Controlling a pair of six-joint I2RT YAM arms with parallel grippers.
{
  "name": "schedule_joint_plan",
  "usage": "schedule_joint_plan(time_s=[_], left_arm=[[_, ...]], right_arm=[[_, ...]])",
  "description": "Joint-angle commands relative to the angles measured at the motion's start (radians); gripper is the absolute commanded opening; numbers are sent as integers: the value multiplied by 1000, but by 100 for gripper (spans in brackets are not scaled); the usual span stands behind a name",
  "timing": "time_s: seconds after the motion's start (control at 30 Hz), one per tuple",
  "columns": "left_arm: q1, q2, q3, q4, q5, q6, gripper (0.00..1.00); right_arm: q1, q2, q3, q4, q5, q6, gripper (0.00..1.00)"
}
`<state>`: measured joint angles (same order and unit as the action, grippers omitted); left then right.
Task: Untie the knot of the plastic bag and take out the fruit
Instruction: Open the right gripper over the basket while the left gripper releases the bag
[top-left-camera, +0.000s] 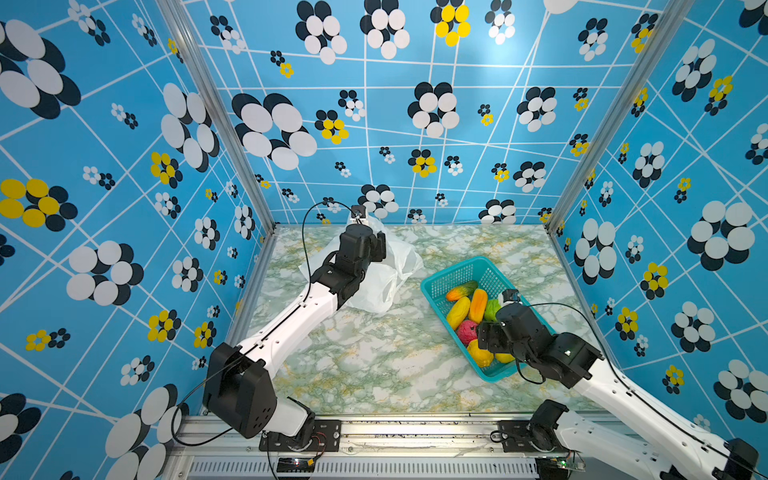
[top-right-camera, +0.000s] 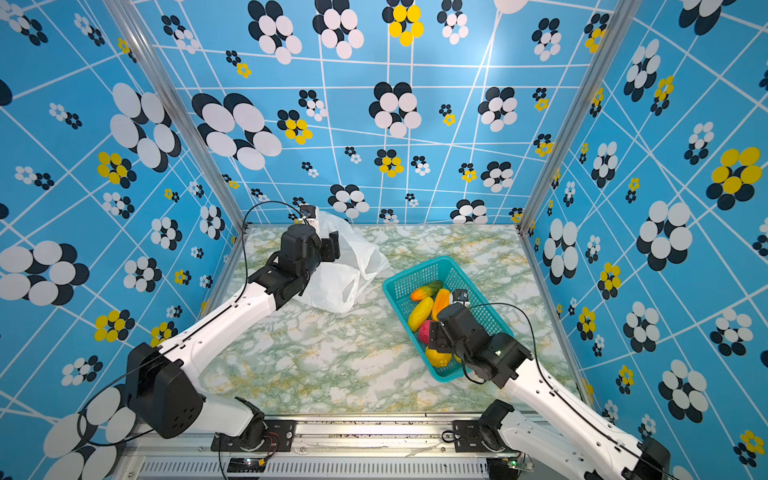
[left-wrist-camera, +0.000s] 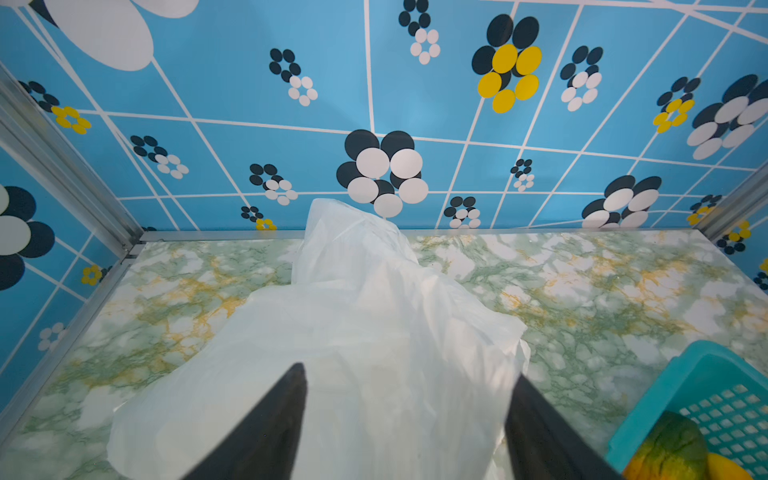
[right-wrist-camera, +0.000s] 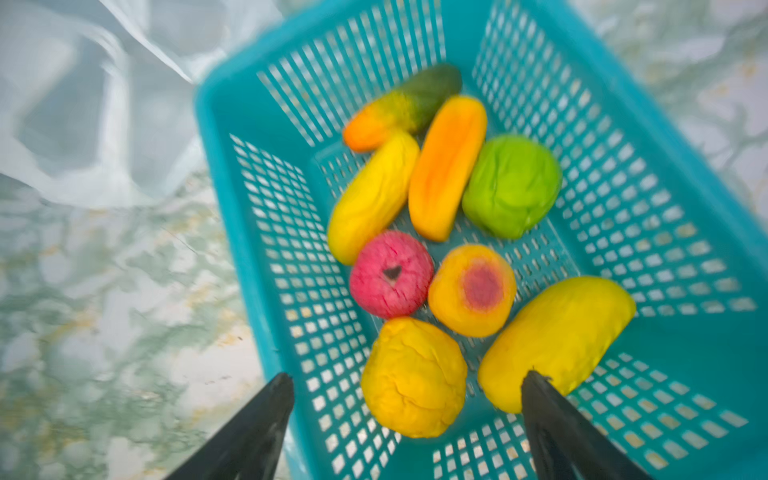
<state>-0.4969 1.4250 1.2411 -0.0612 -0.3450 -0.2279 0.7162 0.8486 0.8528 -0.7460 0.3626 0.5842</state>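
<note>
We judge the job all but done. The plastic bag (left-wrist-camera: 374, 311) lies slack on the marble table (top-left-camera: 374, 353) at the rear left, with no knot that we can make out, and the fruit (right-wrist-camera: 390, 274) sits in the teal basket (right-wrist-camera: 224, 199) to the right. The left gripper (left-wrist-camera: 409, 374) hangs over the bag with jaws wide apart and empty. The right gripper (right-wrist-camera: 409, 376), likewise spread and holding nothing, hovers above the yellow pieces at the basket's near end. We would lift both arms straight up, so no finger snags the thin film or clips the basket rim. The right wrist view is blurred, so our count of eight pieces is tentative. The bag lies just beside the basket's far corner, and the rear wall is close behind the left arm.
</note>
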Motion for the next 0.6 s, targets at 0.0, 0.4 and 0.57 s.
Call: schedule_joint_plan(time_s=[0.0,0.4,0.57], left_arm=[[11,-133,32,-55,37,-25,99],[245,-722,-409,-242,-185,-350,99],[419,-602,-507,-178,-45,-350,99]], right_arm=[[-8,-3,147,83,117,-108,92],[-477,291,306,362,159,-217,99],[-727,293,55,636,220,-253,99]])
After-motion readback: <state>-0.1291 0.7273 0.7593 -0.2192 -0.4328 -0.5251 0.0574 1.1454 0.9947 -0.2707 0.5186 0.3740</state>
